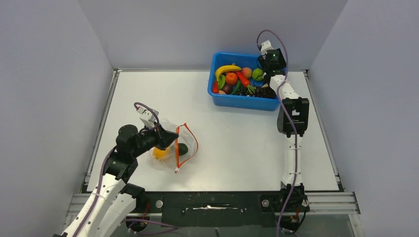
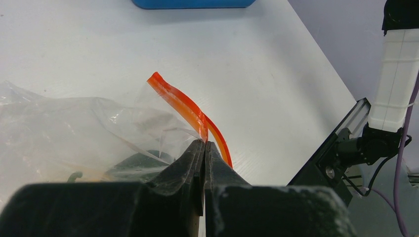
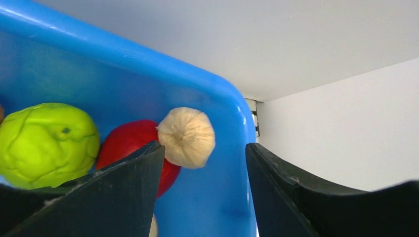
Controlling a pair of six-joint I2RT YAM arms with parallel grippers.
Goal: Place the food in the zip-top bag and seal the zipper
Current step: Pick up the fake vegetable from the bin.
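The left end effector clamps the zip-top bag beside its zipper on the table; crinkled film blurs the food inside. The right end effector is partly open inside the blue bin.

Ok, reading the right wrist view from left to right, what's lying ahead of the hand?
green fruit → red fruit → pale bulb → bin corner rim
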